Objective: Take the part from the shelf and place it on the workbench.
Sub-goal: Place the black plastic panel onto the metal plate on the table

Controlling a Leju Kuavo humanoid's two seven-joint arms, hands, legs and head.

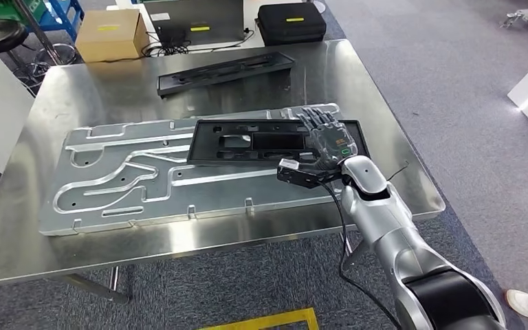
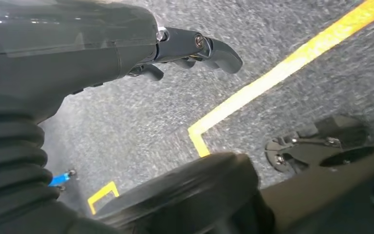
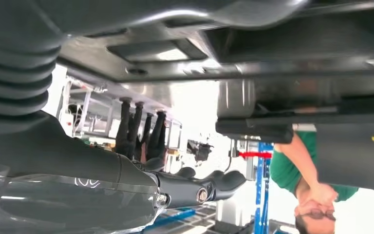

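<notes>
Head view gives us the steel workbench [image 1: 385, 103], and on it a large flat machined aluminium plate [image 1: 110, 185] cut with curving channels. The black rectangular plastic frame part [image 1: 247, 141] lies flat on the right half of that plate, near the workbench's right edge. Our right hand [image 1: 326, 141] hovers above the right end of this part with its dark fingers [image 1: 316, 118] stretched out and slightly apart clear of the top surface, not wrapped around it. A second long black plastic frame [image 1: 223, 72] lies farther back on the workbench, well apart from the first. Beyond the far edge sit a brown cardboard box [image 1: 110, 34] to the left and a black zipped case [image 1: 291, 23] to the right. In the left wrist view our left hand [image 2: 195, 48] hangs over grey carpet with yellow floor tape [image 2: 282, 68], its fingers loosely curled with nothing in them.
</notes>
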